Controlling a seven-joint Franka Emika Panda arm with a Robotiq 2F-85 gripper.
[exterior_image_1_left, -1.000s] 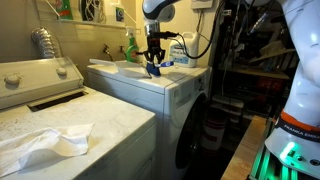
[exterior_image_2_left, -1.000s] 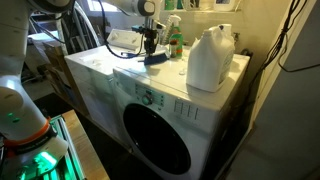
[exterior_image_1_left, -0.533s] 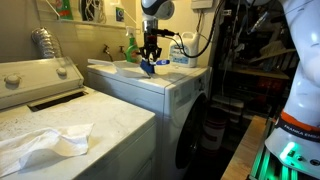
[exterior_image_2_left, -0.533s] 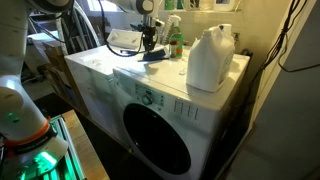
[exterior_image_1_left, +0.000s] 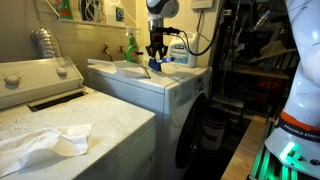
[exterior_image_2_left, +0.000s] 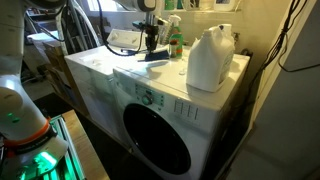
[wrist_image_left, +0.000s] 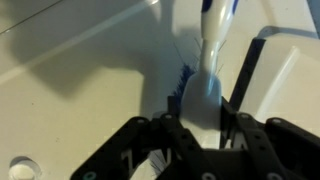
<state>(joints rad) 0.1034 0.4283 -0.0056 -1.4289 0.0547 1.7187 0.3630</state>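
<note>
**A:** Looking at the claw, what is it gripping?

**B:** It is pinching the white handle of a brush, with a finger pressing in on each side. The brush is hanging upper middle in both exterior views. Its blue bristles are pointing down at the counter, near a green bottle and well apart from the white jug.

**A:** Are the bristles touching?

**B:** I am not managing to tell. In the wrist view they are sitting at or just above the surface.

**A:** Which step is going on?

**B:** I am judging it as working the held brush over the counter. The next move is calling for a steady grip and a straight, gentle lowering, so that the bristles are meeting the surface rather than the handle.

**A:** Anything differing from half a second ago?

**B:** In an exterior view the claw is sitting slightly higher and the brush is hanging more upright. The grip is looking the same.
</note>
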